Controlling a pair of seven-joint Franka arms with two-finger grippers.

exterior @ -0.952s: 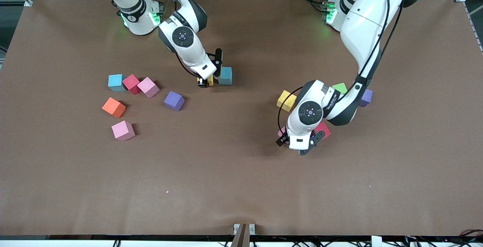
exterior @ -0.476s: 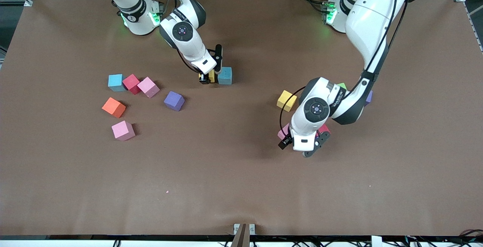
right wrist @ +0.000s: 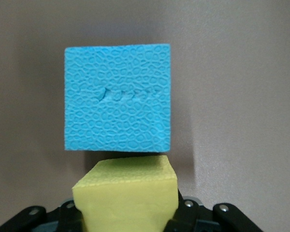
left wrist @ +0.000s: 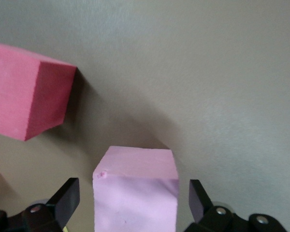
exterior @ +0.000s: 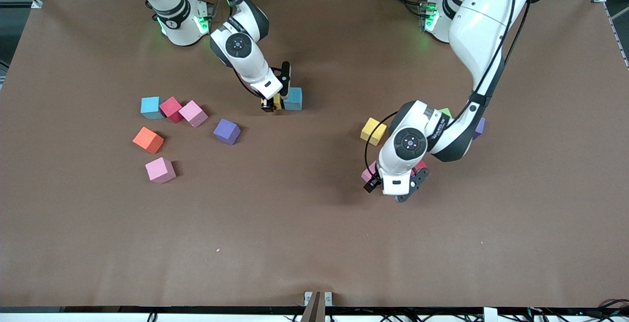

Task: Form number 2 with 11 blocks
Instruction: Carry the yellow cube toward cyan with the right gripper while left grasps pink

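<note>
Right wrist view shows why the right gripper [right wrist: 128, 212] is placed as it is: it is closed on a small yellow foam cube [right wrist: 126, 195], and this cube stands just beside a small blue foam cube [right wrist: 117, 97], their faces lined up. In my judgement the yellow one is being set as a neighbour of the blue one, so these two are the start of the number 2; no digit shape exists yet. In the front view this pair [exterior: 293, 99] lies on the brown table [exterior: 314, 243] near the middle of the edge where the robot bases stand.

The left gripper [left wrist: 134, 203] has its jaws wide, one on each side of a pale pink foam cube [left wrist: 136, 191], not pressing it. A red foam cube [left wrist: 26, 94] sits near it, apart, so the jaws have room to close.

Toward the right arm's end lie six loose cubes: blue [exterior: 150, 107], red [exterior: 171, 109], pink [exterior: 192, 113], purple [exterior: 227, 131], orange [exterior: 148, 140] and pink [exterior: 160, 170]. A yellow cube [exterior: 373, 131] lies by the left arm, and green and purple ones are half hidden under it.

The whole strip along the table edge nearest the front camera is bare, and the middle also, so the five rows can grow from the pair toward that edge without obstacle.
</note>
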